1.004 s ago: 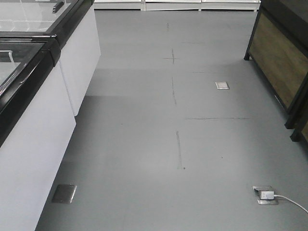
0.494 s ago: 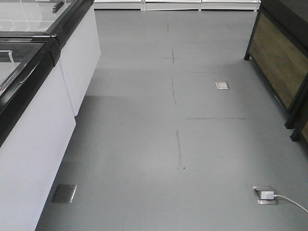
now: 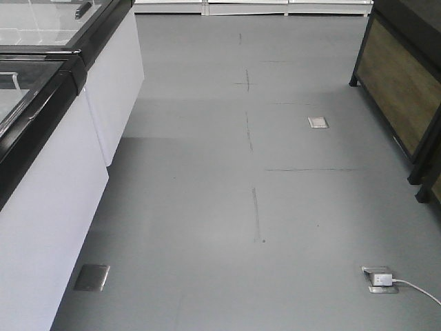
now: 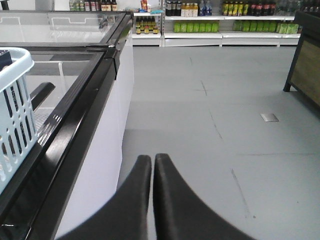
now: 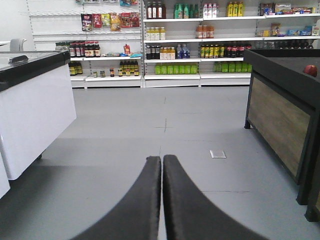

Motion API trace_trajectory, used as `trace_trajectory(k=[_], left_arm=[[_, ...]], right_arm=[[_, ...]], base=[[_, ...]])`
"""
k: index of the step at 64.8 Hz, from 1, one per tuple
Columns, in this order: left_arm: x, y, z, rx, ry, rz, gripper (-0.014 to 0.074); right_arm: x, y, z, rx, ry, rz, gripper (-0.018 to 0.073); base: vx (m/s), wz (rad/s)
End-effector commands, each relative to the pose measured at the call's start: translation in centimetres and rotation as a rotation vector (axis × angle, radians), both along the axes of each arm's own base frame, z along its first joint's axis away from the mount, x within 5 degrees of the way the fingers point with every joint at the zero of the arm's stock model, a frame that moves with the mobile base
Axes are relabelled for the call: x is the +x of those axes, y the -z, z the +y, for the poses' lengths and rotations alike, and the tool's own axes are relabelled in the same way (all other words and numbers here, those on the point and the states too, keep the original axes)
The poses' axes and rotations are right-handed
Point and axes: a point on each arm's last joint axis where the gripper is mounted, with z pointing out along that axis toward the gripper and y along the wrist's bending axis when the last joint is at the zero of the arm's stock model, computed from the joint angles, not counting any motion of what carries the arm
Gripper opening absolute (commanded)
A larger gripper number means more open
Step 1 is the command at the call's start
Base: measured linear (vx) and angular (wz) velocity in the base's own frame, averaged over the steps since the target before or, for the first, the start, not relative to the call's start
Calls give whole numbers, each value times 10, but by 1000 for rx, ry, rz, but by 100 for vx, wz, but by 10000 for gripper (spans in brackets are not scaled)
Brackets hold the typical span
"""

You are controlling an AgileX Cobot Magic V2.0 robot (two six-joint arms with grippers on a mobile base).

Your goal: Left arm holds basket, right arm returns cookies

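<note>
Only one corner of the basket [image 4: 15, 115] shows, at 9 o'clock in the left wrist view. The rest runs off the edge. A dark thing [image 4: 4, 57] by its rim is cut off too much to name.

The left gripper [image 4: 151, 158] and right gripper [image 5: 162, 159] both run off the bottom, at 6 o'clock.

The far bottles [image 5: 175, 51] at 12 o'clock are too small to read. A red thing [image 5: 311, 70] at 3 o'clock is near the edge.

In the front view, the white cable [image 3: 417, 288] runs out at 4 o'clock.
</note>
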Motion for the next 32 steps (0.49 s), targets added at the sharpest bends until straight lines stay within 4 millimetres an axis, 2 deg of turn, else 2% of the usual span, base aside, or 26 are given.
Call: trace_trajectory(k=[1, 21, 32], left_arm=[[4, -15, 0, -11, 2, -74, -6], [4, -15, 0, -10, 2, -79, 1], [4, -15, 0, -4, 3, -75, 64]], right_arm=[[-1, -6, 1, -4, -9, -83, -8], [-1, -6, 1, -4, -9, -83, -8], [-1, -6, 1, -4, -9, -83, -8]], base=[[0, 0], [0, 0], [0, 0]])
